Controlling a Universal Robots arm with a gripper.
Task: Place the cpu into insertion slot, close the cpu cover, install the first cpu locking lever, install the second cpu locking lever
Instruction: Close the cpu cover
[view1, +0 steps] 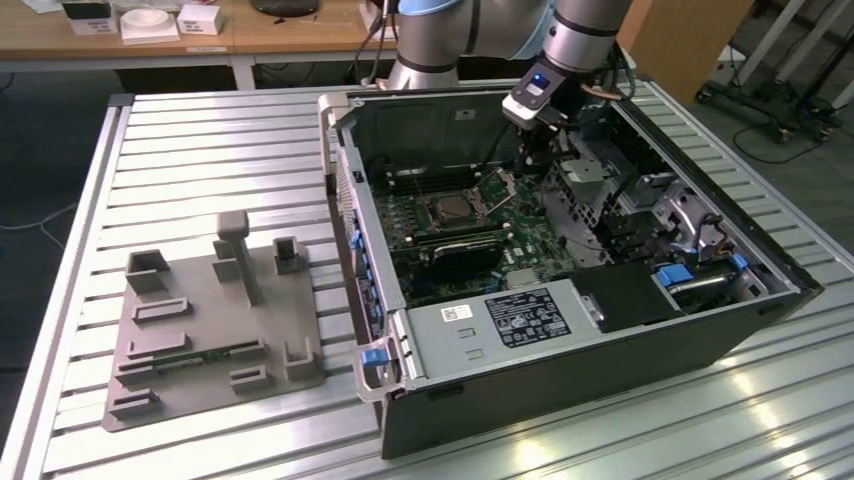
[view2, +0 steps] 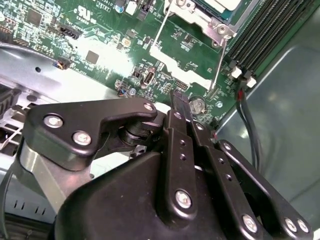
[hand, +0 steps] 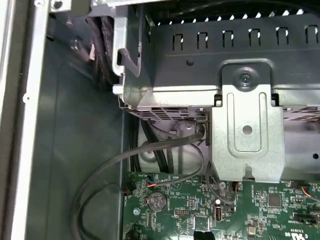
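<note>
Gripper (view2: 179, 100) low inside the open computer case (view1: 721, 330), its fingers apparently pressed together.
Just beyond its tip, thin locking levers (view2: 221, 55) stand raised. The cpu (view1: 446, 210) sits in the insertion slot (view2: 218, 27), with the cpu cover (view1: 503, 184) tilted up.

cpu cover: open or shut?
Open: in the exterior view the cpu cover stands tilted up at the edge of the insertion slot.

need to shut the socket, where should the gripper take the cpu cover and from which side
Probably its free upper edge, from above. The cpu cover stands tilted up at the exterior view's right of the insertion slot, lower edge down by the slot, so that thin top rim is the exposed part.
</note>
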